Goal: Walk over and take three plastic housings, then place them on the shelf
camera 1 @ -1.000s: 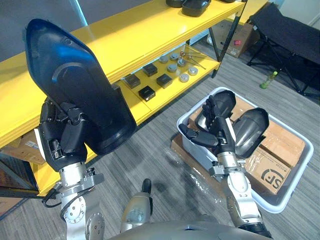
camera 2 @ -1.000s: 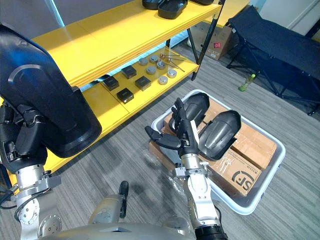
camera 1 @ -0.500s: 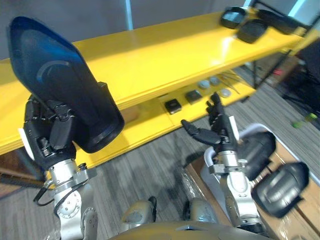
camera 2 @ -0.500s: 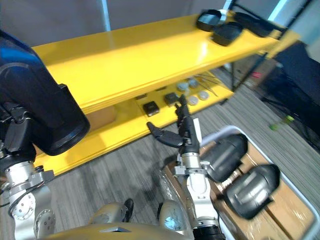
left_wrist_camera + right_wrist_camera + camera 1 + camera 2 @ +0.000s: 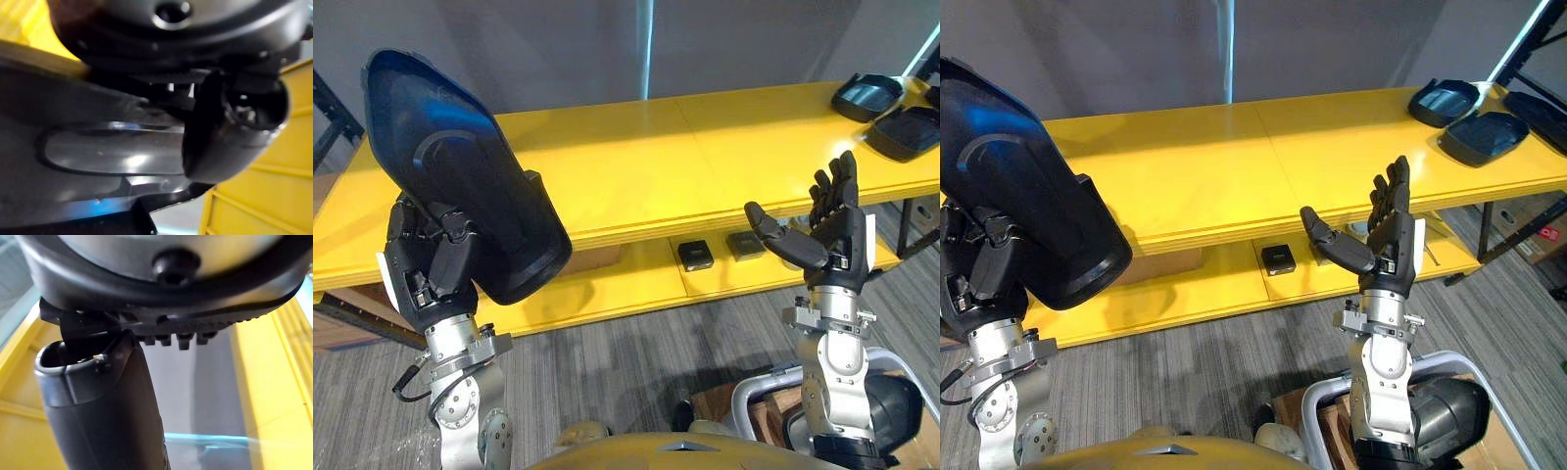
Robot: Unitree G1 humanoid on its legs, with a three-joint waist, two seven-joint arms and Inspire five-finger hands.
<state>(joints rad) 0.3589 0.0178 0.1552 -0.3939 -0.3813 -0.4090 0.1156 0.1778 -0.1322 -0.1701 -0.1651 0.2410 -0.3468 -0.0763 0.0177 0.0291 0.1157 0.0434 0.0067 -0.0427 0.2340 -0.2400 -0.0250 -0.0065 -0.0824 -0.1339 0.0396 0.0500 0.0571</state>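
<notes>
While the robot faces the yellow shelf, its left hand is raised at its left side, fingers and thumb curled round the lower end of a big dark housing. That housing stands nearly upright in the grip, its narrow end high and leaning a little to the left, its hollow inner side towards the robot. It is held in front of the shelf's left part and touches neither board.

The right hand is up too, on the other side, and holds nothing. Its fingers are straight and pointing upward, and its thumb is stretched out to the left. It is seen against the front edge of the top board, apart from it.

Three more housings lie on the top board at its far right end, side by side, hollow sides up — well away from both hands. On the lower board sit small black boxes, just under the middle of the shelf.

Down by the robot's right side is a white tub on the grey floor, with another housing lying in it.
</notes>
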